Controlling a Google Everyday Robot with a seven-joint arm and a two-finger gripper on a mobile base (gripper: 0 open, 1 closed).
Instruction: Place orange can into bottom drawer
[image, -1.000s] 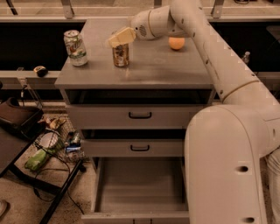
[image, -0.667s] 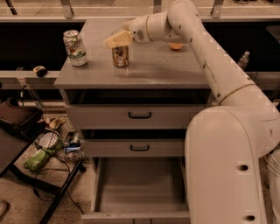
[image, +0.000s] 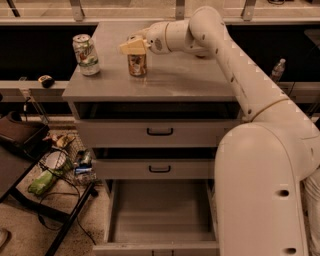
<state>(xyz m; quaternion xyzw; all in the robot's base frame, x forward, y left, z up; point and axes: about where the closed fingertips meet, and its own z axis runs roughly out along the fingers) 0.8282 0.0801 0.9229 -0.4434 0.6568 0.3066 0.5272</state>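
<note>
The orange can (image: 137, 65) stands upright on the grey cabinet top (image: 175, 82), left of centre. My gripper (image: 134, 46) is right at the can's top, reaching in from the right, with its cream tip covering the can's rim. The bottom drawer (image: 159, 212) is pulled open at the foot of the cabinet, and its plain grey inside holds nothing. My arm arches from the lower right up over the cabinet.
A white-and-green can (image: 86, 55) stands on the cabinet top, left of the orange can. The two upper drawers (image: 160, 132) with black handles are slightly ajar. A black cart with clutter (image: 50, 172) stands at the left, and a water bottle (image: 278, 70) at the right.
My gripper has moved only slightly, staying over the top of the orange can. The cans have not moved.
</note>
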